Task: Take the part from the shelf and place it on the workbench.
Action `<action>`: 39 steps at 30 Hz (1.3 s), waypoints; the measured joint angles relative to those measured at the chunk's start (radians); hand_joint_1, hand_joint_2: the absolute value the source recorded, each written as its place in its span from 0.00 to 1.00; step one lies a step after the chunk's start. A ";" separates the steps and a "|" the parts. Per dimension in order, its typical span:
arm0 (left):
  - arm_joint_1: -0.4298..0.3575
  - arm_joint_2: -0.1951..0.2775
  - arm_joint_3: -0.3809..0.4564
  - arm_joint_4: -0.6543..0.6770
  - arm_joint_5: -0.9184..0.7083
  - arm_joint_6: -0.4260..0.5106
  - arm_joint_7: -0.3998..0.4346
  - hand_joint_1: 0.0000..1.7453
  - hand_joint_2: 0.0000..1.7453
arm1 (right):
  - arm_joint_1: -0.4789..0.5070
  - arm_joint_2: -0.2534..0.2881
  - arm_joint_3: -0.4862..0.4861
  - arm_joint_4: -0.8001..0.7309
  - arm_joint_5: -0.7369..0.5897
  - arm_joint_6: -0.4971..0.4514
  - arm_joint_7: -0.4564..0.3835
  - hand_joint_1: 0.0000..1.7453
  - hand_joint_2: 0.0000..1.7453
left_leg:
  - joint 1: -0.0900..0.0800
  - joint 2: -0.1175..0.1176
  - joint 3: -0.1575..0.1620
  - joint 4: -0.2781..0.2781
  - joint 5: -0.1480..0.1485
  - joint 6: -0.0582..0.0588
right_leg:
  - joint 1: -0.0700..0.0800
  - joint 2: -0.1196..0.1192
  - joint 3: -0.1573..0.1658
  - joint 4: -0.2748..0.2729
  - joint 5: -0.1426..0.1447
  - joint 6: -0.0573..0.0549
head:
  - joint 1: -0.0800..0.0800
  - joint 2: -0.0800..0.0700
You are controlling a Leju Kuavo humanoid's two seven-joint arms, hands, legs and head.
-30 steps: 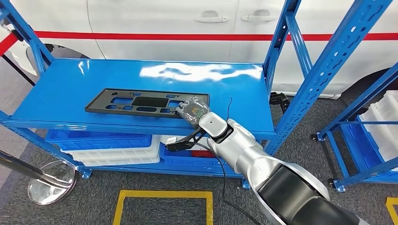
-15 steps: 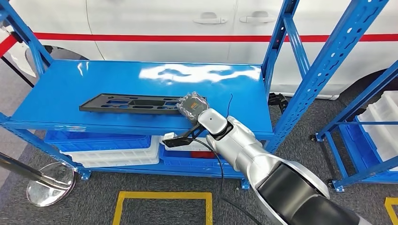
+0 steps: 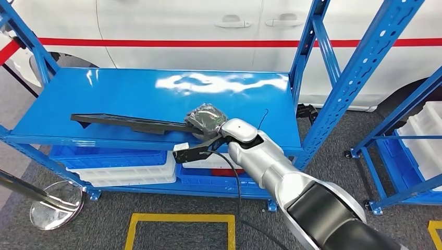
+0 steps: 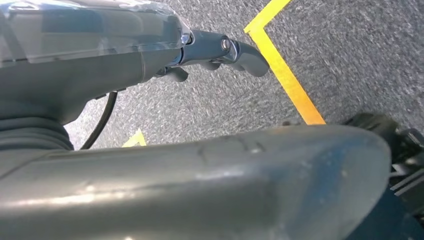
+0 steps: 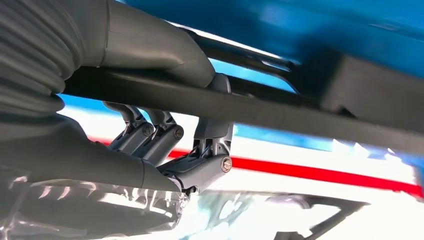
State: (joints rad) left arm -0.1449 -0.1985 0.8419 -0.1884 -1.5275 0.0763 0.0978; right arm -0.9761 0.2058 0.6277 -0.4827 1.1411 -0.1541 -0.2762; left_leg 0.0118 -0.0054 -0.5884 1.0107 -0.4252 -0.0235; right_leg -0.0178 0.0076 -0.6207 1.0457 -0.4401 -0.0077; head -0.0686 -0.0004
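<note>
where the right wrist view shows fingers [image 5: 150, 137], the right hand [image 3: 207, 119] grips the part [image 3: 130, 123].

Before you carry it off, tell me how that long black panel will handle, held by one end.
The black panel looks stiff: lifted at one end by the right hand, it stays straight. Probably light, being thin and full of cut-outs. Its far end may swing, since the fingers grip only one end.
</note>
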 joint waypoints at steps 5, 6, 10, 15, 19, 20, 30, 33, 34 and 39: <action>0.000 0.000 0.000 0.000 0.006 -0.001 -0.004 0.00 0.00 | 0.049 0.002 -0.107 -0.137 -0.405 0.212 -0.180 1.00 1.00 | 0.006 0.002 -0.070 0.152 -0.091 -0.021 | 0.000 -0.004 -0.003 -0.006 0.006 -0.027 | 0.000 0.000; 0.000 0.000 0.000 0.000 0.009 0.001 -0.005 0.00 0.00 | 0.058 0.002 -0.124 -0.167 -0.488 0.251 -0.202 1.00 1.00 | 0.006 0.002 -0.103 0.224 -0.122 -0.023 | 0.002 -0.005 -0.004 -0.005 0.005 -0.029 | 0.000 0.000; 0.002 0.002 0.000 0.000 0.017 0.007 -0.009 0.00 0.00 | 0.073 0.003 -0.167 -0.269 -0.695 0.345 -0.231 1.00 1.00 | 0.005 0.002 -0.102 0.214 -0.076 -0.013 | 0.009 -0.007 -0.001 -0.005 0.003 -0.031 | 0.000 0.000; 0.001 0.006 0.000 0.000 0.025 0.011 -0.011 0.00 0.00 | 0.082 0.001 -0.176 -0.369 -0.856 0.410 -0.237 1.00 1.00 | -0.007 0.002 -0.004 0.003 -0.007 0.011 | 0.013 -0.004 -0.002 -0.008 0.004 -0.014 | 0.000 0.000; 0.001 0.007 0.000 0.000 0.028 0.013 -0.011 0.00 0.00 | 0.088 -0.001 -0.177 -0.413 -0.873 0.417 -0.235 1.00 1.00 | 0.001 0.003 0.009 -0.027 0.011 0.032 | 0.014 -0.004 -0.025 0.048 -0.037 0.006 | 0.000 0.000; 0.000 0.007 0.000 0.000 0.028 0.013 -0.011 0.00 0.00 | 0.090 -0.003 -0.177 -0.418 -0.876 0.417 -0.235 1.00 1.00 | 0.001 0.003 0.010 -0.029 0.012 0.035 | 0.013 -0.004 -0.050 0.104 -0.068 0.009 | 0.000 0.000; 0.000 0.008 0.002 0.000 0.032 0.020 -0.029 0.00 0.00 | 0.135 -0.021 -0.176 -0.509 -1.176 0.547 -0.245 1.00 1.00 | -0.005 -0.003 -0.002 0.010 -0.014 0.012 | 0.011 -0.004 -0.010 0.006 -0.003 -0.002 | 0.000 0.000; 0.000 0.008 0.002 0.000 0.036 0.026 -0.051 0.00 0.50 | 0.186 -0.031 -0.175 -0.590 -1.272 0.576 -0.249 1.00 1.00 | -0.001 -0.002 -0.008 0.027 -0.030 -0.003 | 0.007 -0.005 -0.006 -0.002 0.000 -0.019 | 0.000 0.000; 0.000 0.009 0.002 0.000 0.037 0.031 -0.058 0.00 0.75 | 0.208 -0.035 -0.172 -0.622 -1.295 0.582 -0.250 1.00 1.00 | 0.000 -0.001 -0.023 0.061 -0.052 -0.008 | 0.005 -0.006 -0.004 -0.005 0.001 -0.023 | 0.000 0.000; 0.003 0.010 0.002 0.000 0.050 0.075 -0.104 0.00 1.00 | 0.343 -0.062 -0.133 -0.785 -1.342 0.595 -0.261 1.00 1.00 | 0.003 0.000 -0.136 0.288 -0.128 -0.018 | 0.006 -0.007 -0.001 -0.005 -0.003 -0.031 | 0.000 0.000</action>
State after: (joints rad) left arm -0.1419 -0.1888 0.8441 -0.1884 -1.4772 0.1509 -0.0063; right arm -0.6336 0.1435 0.4947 -1.2679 -0.2009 0.4406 -0.5371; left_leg 0.0145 -0.0056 -0.7244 1.2986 -0.5535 -0.0414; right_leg -0.0122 0.0007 -0.6214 1.0408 -0.4433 -0.0383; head -0.0687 -0.0004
